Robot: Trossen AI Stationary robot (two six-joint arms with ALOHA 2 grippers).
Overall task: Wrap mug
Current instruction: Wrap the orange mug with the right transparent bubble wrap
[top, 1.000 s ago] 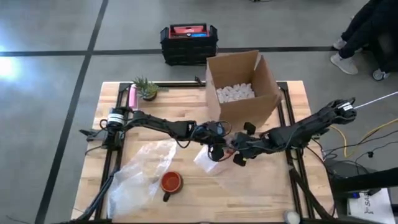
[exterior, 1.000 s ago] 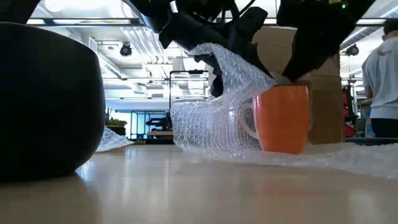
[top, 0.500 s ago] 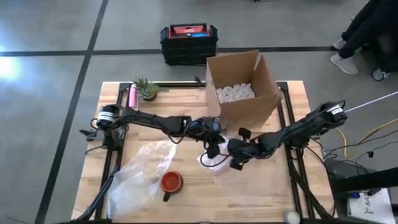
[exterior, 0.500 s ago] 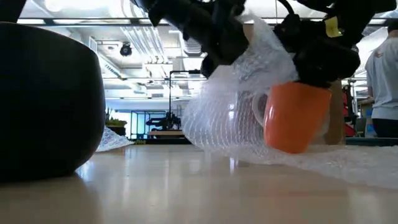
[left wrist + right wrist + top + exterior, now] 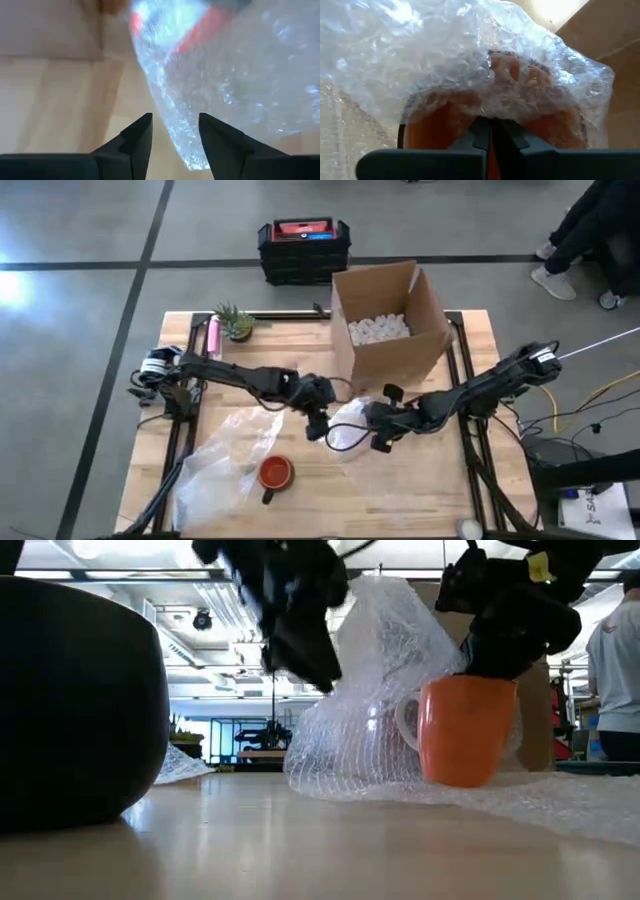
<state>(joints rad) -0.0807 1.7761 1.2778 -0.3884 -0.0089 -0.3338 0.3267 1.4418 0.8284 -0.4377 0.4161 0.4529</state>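
mug [image 5: 467, 730]: orange, white handle, upright, half draped in bubble wrap [image 5: 375, 690]
right gripper [image 5: 381, 427]: shut inside mug's mouth
left gripper [image 5: 174, 131]: fingers parted, wrap edge between them

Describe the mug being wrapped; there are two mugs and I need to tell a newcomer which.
Start at the open cardboard box on the wooden table. Just in front of it, between both arms' tips, an orange mug stands half under bubble wrap. The other mug stands bare near the table's front edge.
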